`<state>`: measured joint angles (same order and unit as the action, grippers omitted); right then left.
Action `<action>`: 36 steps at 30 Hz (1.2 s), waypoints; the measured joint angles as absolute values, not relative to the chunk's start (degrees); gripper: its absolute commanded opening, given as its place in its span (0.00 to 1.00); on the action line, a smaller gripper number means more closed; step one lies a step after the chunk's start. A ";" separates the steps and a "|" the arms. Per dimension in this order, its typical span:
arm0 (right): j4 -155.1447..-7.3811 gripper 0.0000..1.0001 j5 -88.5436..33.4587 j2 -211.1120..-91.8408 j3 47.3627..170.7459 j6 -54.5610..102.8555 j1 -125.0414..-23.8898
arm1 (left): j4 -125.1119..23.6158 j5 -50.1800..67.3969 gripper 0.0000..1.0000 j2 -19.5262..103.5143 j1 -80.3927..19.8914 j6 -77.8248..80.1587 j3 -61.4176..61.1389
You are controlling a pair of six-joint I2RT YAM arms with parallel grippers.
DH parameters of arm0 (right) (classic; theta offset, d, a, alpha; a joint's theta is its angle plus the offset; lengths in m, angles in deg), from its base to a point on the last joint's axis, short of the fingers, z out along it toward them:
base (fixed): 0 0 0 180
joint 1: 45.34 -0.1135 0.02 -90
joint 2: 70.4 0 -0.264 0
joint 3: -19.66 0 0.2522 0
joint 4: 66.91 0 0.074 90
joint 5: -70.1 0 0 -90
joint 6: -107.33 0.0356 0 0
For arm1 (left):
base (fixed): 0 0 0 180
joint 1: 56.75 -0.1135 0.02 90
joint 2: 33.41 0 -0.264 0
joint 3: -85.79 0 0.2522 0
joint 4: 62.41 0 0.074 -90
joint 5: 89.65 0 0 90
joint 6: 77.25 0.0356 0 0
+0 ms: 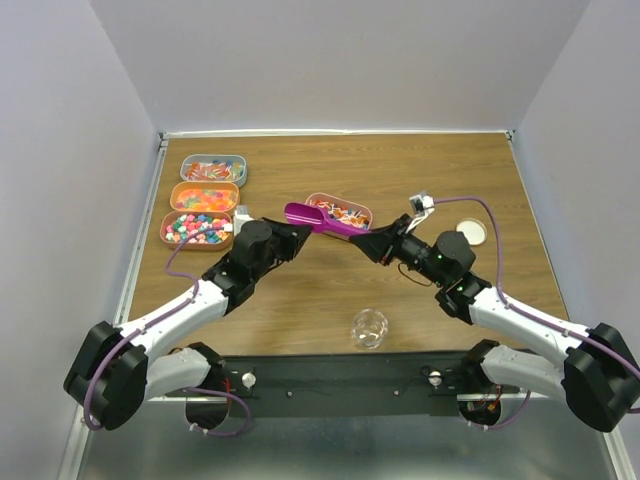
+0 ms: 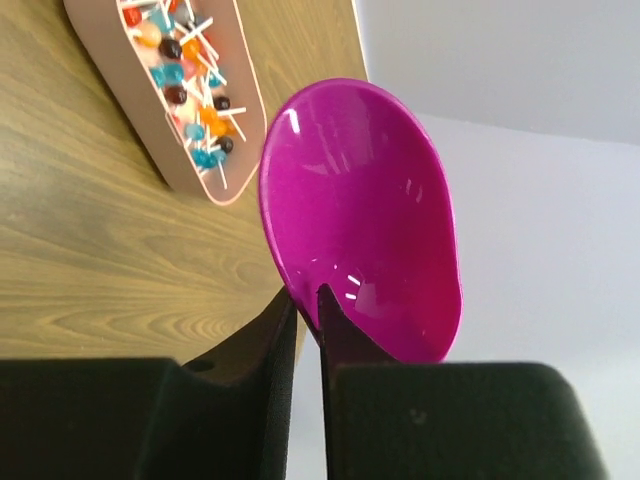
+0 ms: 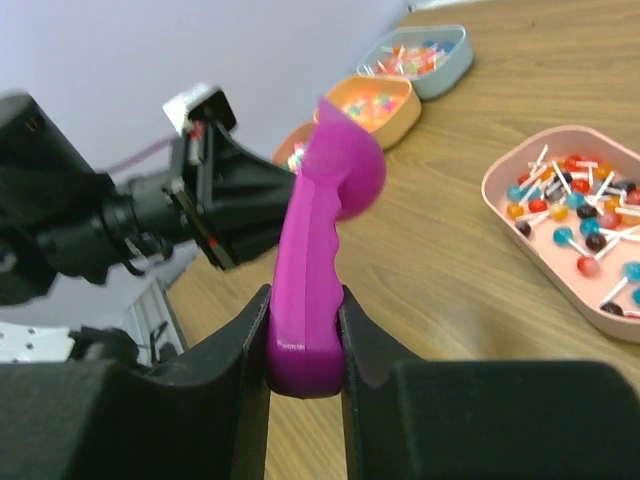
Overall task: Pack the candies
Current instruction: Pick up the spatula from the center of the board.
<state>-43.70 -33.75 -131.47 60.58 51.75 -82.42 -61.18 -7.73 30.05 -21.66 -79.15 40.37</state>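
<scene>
The magenta scoop (image 1: 315, 218) hangs empty above the table between both arms. My right gripper (image 1: 368, 240) is shut on its handle (image 3: 310, 290). My left gripper (image 1: 292, 234) pinches the rim of its bowl (image 2: 360, 220), jaws almost together. The candies lie in three trays at the far left: red-orange wrapped pieces (image 1: 213, 168), orange-yellow gummies (image 1: 204, 197) and pastel balls (image 1: 193, 229). These trays also show in the right wrist view (image 3: 415, 58).
A pink tray (image 1: 318, 200) of lollipops (image 1: 345, 211) stands just behind the scoop; it also shows in both wrist views (image 2: 135, 100) (image 3: 545, 275). A clear jar (image 1: 369, 328) stands near the front edge. A round cream lid (image 1: 471, 232) lies at the right.
</scene>
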 measured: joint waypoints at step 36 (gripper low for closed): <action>-90.12 0.89 -13.88 -138.51 87.02 24.36 -95.16 | -33.22 -20.47 0.00 42.07 -23.49 -64.07 10.51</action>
